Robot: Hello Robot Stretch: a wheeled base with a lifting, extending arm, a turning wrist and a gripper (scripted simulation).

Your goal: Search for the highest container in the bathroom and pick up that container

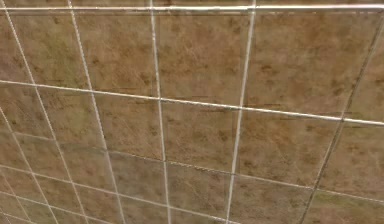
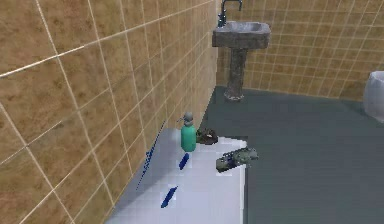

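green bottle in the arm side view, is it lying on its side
No, the green bottle stands upright on the white surface by the tiled wall.

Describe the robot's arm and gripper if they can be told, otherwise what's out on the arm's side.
A white ledge along the brown tiled wall bears a green bottle with a pale cap, a small dark object and a dark grey object at its edge. Beyond stands a grey pedestal sink.

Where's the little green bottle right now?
In the arm side view, the green bottle stands near the middle on a white surface, beside the tiled wall, with a small dark thing right of it.
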